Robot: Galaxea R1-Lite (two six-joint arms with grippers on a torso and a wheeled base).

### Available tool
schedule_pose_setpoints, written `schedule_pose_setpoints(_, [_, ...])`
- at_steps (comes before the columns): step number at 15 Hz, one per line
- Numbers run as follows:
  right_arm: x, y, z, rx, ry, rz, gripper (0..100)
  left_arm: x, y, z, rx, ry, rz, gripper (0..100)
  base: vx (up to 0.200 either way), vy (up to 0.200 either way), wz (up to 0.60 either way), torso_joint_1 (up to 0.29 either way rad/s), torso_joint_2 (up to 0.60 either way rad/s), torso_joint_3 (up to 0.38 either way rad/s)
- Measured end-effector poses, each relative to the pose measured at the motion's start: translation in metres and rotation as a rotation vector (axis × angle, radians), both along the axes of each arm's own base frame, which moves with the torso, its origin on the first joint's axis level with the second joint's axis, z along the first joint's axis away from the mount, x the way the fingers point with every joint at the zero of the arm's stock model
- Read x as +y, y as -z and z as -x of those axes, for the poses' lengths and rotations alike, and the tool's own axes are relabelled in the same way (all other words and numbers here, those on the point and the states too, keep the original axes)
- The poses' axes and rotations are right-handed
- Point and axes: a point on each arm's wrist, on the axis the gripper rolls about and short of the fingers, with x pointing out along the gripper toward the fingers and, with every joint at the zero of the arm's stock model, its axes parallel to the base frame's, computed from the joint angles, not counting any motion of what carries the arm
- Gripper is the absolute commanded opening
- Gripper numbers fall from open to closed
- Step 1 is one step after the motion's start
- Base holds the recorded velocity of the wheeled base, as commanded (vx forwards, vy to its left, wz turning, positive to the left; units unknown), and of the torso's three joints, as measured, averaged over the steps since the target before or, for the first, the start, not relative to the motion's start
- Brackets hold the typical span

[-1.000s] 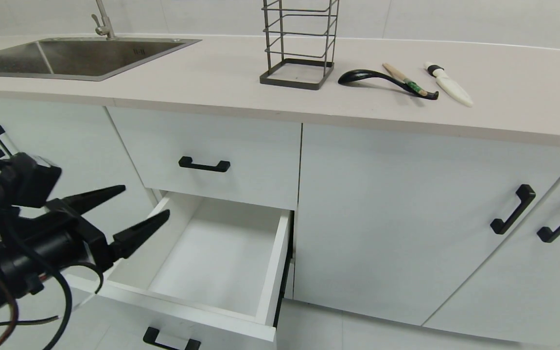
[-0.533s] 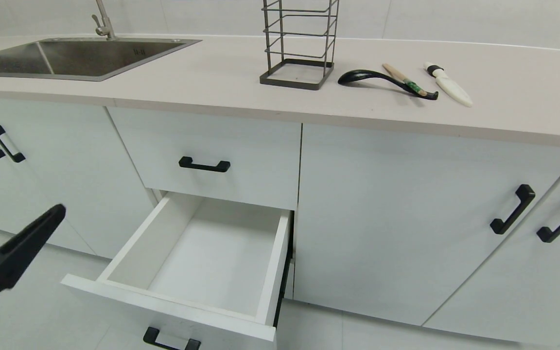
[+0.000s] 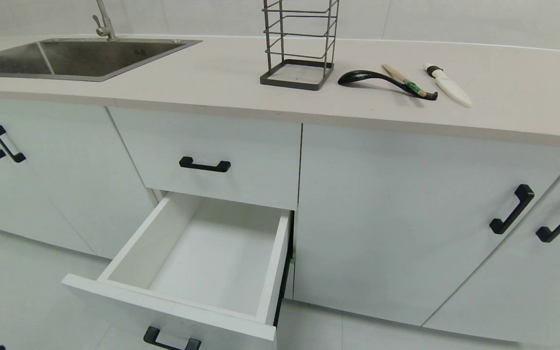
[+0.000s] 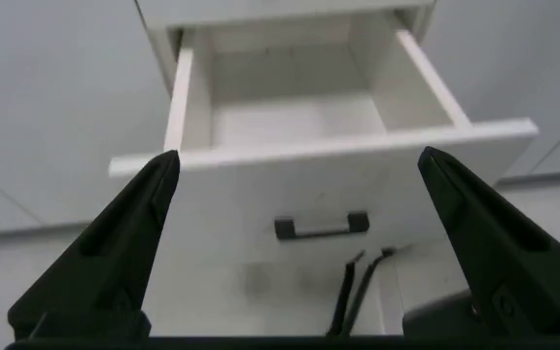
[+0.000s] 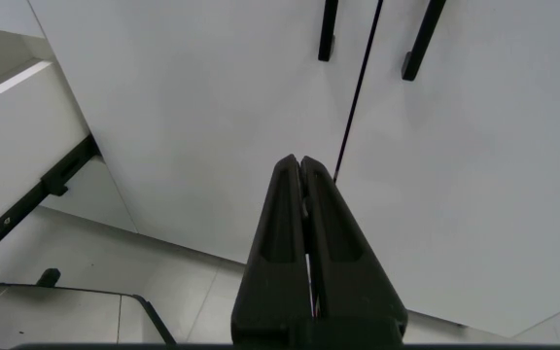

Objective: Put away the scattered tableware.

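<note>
1. White cupboards stand under a pale desk (image 3: 187,92). A steel sink (image 3: 66,58) is set into its left end, and below the desk one drawer (image 3: 270,272) is pulled out, white inside.
2. Left jaws are spread wide. The two black fingers (image 4: 115,243) point at the drawer's front, apart from it. In the left wrist view its black handle (image 4: 321,227) lies between them.
3. Right jaws are pressed together. The fingers (image 5: 285,224) point at the seam between two closed doors (image 5: 212,117), low near the floor (image 5: 144,258).
4. On the right part of the desk lie a black ladle (image 3: 355,77), a wooden stick (image 3: 401,76) and a white knife (image 3: 447,85), higher than the drawer and to its right.
5. A wire rack (image 3: 287,84) stands between the sink and these three things, with the ladle's bowl near it.
6. The stick lies close behind the ladle's handle; I cannot tell if they touch. The knife is just beside the handle's tip.
</note>
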Motion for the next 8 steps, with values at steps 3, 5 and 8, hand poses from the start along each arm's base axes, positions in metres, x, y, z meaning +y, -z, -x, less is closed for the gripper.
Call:
schedule_pose_setpoints(3, [0.0000,0.0000,0.0000,0.000,0.000,0.000,0,0.0036,0.0055,0.0075,-0.068,-0.173,-0.004,100,0.000,0.000,0.00,0.000,0.00,0.000])
schedule_pose_setpoints(5, [0.0000,0.0000,0.0000,0.000,0.000,0.000,0,0.0060,0.0096,0.0104,-0.071,-0.270,0.028,100,0.000,0.000,0.00,0.000,0.00,0.000])
schedule_pose_setpoints(8, [0.0000,0.0000,0.0000,0.000,0.000,0.000,0,0.0063,0.0112,0.0128,-0.094,-0.262,0.049,100,0.000,0.000,0.60,0.001,0.00,0.007])
